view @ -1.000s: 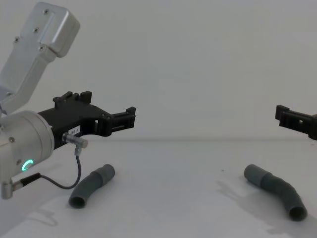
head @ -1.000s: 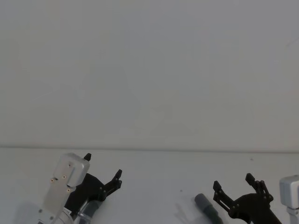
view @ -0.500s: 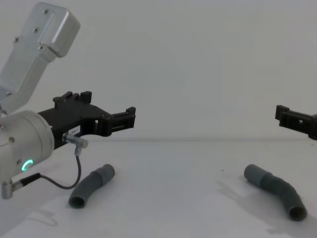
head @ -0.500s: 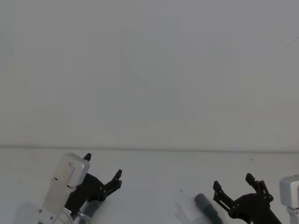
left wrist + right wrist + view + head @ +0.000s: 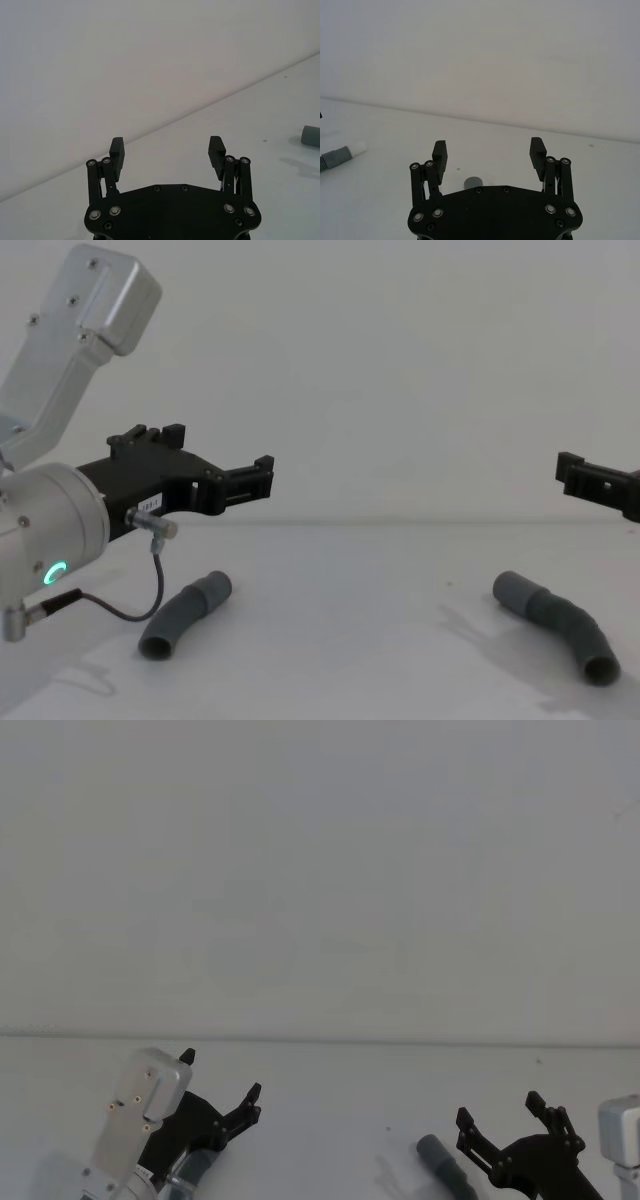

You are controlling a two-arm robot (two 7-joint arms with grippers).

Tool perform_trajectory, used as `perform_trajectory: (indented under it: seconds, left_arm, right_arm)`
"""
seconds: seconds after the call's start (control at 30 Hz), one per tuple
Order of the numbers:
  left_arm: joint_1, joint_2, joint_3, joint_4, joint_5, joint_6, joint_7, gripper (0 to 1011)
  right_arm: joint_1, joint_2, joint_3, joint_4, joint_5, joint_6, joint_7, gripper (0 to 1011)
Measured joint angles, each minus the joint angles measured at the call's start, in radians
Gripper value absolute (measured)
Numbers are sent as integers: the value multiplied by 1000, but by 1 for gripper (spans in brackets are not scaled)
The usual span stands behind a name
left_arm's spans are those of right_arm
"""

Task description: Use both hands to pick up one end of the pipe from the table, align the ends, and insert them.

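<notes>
Two bent dark-grey ribbed pipe pieces lie apart on the white table (image 5: pixel 340 650). The left piece (image 5: pixel 185 615) lies below my left gripper (image 5: pixel 258 478), which hovers open above it with nothing between its fingers. In the right wrist view this piece (image 5: pixel 337 155) shows a plain grey cuff end. The right piece (image 5: pixel 556 626) lies under my right gripper (image 5: pixel 572 473), also open and holding nothing. Its grey cuff end (image 5: pixel 472 182) peeks out just past the right gripper (image 5: pixel 489 150). From the head view, the left gripper (image 5: pixel 220 1077) and right gripper (image 5: pixel 498 1112) both point away from me, with the right piece (image 5: pixel 442 1160) between them.
A pale grey-white wall (image 5: pixel 400 360) rises behind the table's far edge. The silver left arm link (image 5: pixel 75 350) stands tall at the left. A thin black cable (image 5: pixel 150 580) loops down from the left wrist toward the table.
</notes>
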Motion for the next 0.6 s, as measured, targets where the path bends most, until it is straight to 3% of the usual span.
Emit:
perform_trajectory:
  seconds: [0.6]
  left_arm:
    - [0,0,0,0,0,0,0,1001]
  right_arm:
    - [0,0,0,0,0,0,0,1004]
